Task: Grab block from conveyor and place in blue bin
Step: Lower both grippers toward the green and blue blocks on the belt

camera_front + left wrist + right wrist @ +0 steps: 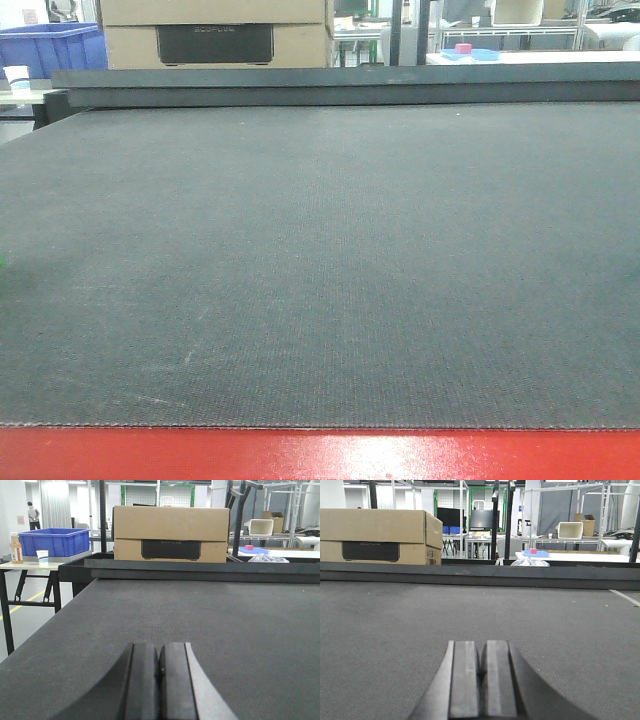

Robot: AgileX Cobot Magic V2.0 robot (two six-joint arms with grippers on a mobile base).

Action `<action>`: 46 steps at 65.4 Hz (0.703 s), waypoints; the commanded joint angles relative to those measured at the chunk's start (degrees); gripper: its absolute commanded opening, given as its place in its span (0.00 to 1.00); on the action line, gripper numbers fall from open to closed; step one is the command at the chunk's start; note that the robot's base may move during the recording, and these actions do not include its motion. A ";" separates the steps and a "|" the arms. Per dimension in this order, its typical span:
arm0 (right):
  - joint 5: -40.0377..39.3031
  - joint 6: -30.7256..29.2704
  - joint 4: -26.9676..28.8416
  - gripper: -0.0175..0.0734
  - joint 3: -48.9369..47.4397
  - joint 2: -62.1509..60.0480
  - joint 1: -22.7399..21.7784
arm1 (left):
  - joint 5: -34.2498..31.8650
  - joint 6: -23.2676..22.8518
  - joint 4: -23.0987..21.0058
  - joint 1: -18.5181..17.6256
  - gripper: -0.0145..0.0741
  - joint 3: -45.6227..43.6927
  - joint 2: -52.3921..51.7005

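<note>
Task unstarted: no block on conveyor (pixel 320 260); left gripper (pixel 160 680), right gripper (pixel 482 680) pressed together, empty; blue bin (pixel 50 45) waiting at ten o'clock.

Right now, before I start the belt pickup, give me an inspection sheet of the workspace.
Surface: conveyor, dark grey belt, red front edge; nothing seen on it.
Job's things: no block seen; blue bin on side table, off to the left.
Clutter: cardboard box past the far end; cup and bottle by the bin.
Grippers: left claw shut, empty; right claw shut, empty.
Cables: nothing seen.
Surroundings: metal racks, one person far off.
</note>
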 commanded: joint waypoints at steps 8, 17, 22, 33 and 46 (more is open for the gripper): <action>-1.28 0.00 -0.31 0.01 0.00 -0.22 -0.20 | -0.89 -0.39 -0.17 0.17 0.04 -0.12 -0.30; -1.28 0.00 -0.31 0.01 0.00 -0.22 -0.20 | -0.89 -0.39 -0.17 0.17 0.04 -0.12 -0.30; -1.28 0.00 -0.31 0.01 0.00 -0.22 -0.20 | -0.89 -0.39 -0.17 0.17 0.04 -0.12 -0.30; -1.28 0.00 -0.31 0.01 0.00 -0.22 -0.20 | -0.89 -0.39 -0.17 0.17 0.04 -0.12 -0.30; -4.55 0.00 -0.31 0.01 0.00 -0.22 -0.20 | -1.30 -0.39 -0.02 0.17 0.04 -0.12 -0.30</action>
